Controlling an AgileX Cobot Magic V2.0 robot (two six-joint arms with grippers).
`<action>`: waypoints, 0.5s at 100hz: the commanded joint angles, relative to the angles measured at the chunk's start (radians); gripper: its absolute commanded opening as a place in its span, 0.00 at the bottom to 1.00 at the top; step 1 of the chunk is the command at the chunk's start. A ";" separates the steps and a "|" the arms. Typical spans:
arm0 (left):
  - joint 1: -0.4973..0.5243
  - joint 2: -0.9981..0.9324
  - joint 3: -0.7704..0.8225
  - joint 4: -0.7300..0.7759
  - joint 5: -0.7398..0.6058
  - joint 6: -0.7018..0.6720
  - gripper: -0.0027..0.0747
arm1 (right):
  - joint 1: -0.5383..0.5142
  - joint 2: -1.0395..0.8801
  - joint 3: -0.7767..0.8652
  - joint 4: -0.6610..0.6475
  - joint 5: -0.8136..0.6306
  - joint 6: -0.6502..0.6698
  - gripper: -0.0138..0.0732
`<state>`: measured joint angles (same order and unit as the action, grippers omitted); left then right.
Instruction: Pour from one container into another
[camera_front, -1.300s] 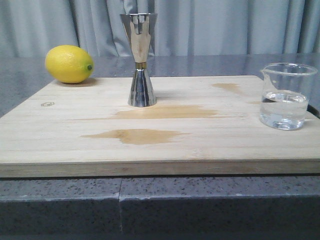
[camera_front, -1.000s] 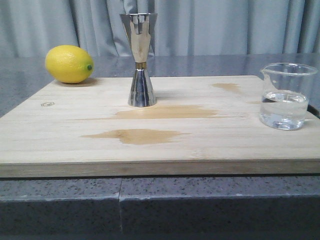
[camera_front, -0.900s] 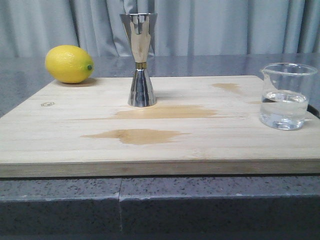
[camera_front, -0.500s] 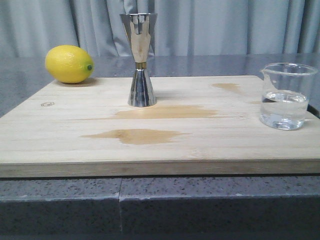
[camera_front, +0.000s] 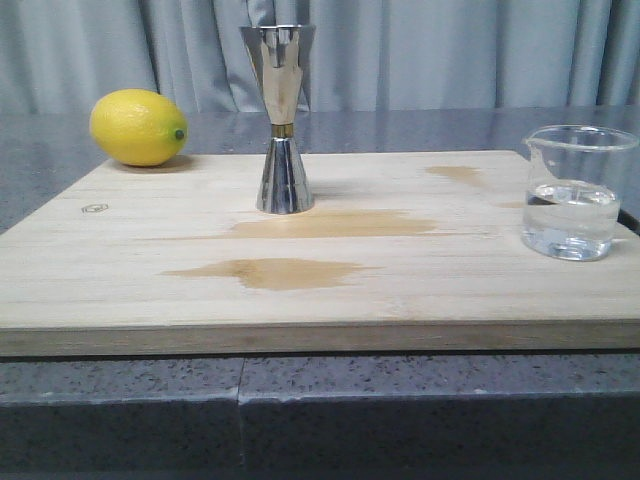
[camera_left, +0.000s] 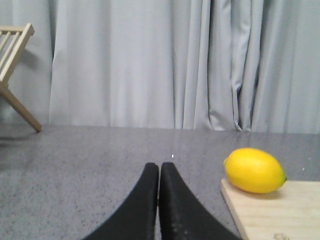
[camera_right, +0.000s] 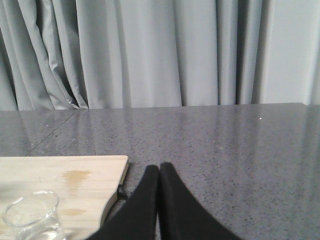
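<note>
Although the front camera has shifted very slightly against the earlier frames, so that the glass beaker (camera_front: 578, 191) sits a touch further right in view, nothing on the wooden cutting board (camera_front: 300, 290) has really moved: the beaker stands upright near the board's right edge, partly filled with clear liquid, and the steel jigger (camera_front: 280, 118) stands upright toward the back, well apart from it. The lemon (camera_front: 138, 127) rests at the board's far left corner, and damp-looking stains mark the wood between the vessels. The left gripper (camera_left: 159, 172) has its black fingers pressed together on nothing, hovering off the board's left side near the lemon; the right gripper (camera_right: 159, 172) is likewise closed and empty, just beside the beaker off the board's right edge. The pour seems not yet begun; the right arm looks best placed to take the beaker first.
</note>
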<state>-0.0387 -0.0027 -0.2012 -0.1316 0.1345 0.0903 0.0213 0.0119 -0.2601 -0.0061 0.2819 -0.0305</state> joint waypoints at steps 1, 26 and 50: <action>-0.001 0.045 -0.123 -0.008 0.014 0.000 0.01 | -0.005 0.071 -0.116 -0.037 0.040 -0.005 0.08; -0.001 0.219 -0.339 0.044 0.124 0.000 0.01 | -0.005 0.240 -0.296 -0.058 0.125 -0.005 0.08; -0.001 0.262 -0.353 0.044 0.094 0.000 0.01 | -0.005 0.257 -0.303 -0.056 0.144 -0.005 0.08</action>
<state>-0.0387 0.2353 -0.5202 -0.0877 0.3059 0.0903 0.0213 0.2488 -0.5305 -0.0489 0.4862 -0.0305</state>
